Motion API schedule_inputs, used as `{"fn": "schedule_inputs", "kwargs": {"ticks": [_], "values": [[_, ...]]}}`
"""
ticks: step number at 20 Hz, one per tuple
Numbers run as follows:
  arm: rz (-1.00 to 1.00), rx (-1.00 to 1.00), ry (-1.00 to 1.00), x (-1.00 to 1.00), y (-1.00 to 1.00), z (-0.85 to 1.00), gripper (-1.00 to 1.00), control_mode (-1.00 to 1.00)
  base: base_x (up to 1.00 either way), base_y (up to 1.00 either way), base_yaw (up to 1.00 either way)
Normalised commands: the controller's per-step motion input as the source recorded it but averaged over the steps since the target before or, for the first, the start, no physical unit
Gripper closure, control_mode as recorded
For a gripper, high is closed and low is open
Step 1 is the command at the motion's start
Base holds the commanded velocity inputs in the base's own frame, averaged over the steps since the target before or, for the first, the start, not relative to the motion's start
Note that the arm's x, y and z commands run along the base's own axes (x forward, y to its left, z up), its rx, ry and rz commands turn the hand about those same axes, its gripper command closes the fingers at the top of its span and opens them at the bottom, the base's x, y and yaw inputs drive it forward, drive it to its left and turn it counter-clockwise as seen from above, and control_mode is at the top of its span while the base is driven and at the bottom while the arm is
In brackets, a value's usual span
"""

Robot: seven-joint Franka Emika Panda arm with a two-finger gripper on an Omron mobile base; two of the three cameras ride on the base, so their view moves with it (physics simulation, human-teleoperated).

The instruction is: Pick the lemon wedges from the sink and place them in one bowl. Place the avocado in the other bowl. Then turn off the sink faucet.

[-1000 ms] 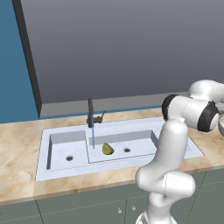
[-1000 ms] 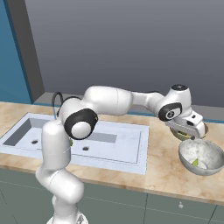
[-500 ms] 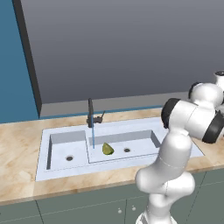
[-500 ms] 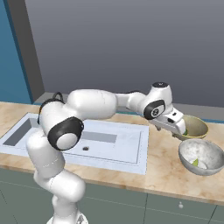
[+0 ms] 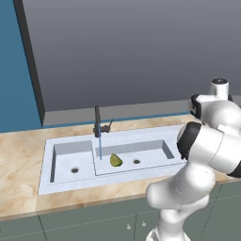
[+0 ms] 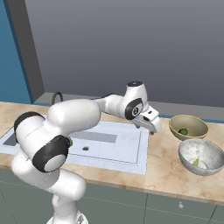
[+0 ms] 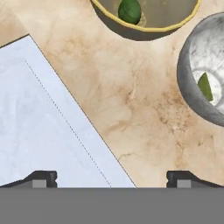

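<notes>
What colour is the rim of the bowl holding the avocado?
Yellow. The bowl with the avocado has a yellow rim over a tan inside, clearest in the hand view.

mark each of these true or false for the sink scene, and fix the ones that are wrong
1. The avocado lies in the yellow-rimmed bowl. True.
2. The grey bowl holds both lemon wedges. False: it holds one small wedge; the larger wedge lies in the long basin of the sink.
3. The gripper has its jaws wide apart with nothing between them. True.
4. The sink faucet is off. False: a thin blue stream runs from it into the basin.
5. The two bowls stand on the counter left of the sink in the right base view. False: they stand to the right of it.
</notes>
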Motion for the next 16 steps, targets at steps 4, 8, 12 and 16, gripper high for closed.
{"fn": "schedule_inputs", "kwargs": {"ticks": [4,8,12,16], "values": [[0.1,0.0,0.0,0.0,0.85,0.0,-1.0,-1.0,0.0,0.0,0.0],[0.15,0.0,0.0,0.0,0.82,0.0,-1.0,-1.0,0.0,0.0,0.0],[0.17,0.01,0.01,0.0,0.76,0.0,-1.0,-1.0,0.0,0.0,0.0],[0.19,0.06,0.05,0.0,0.71,0.0,-1.0,-1.0,0.0,0.0,0.0]]}}
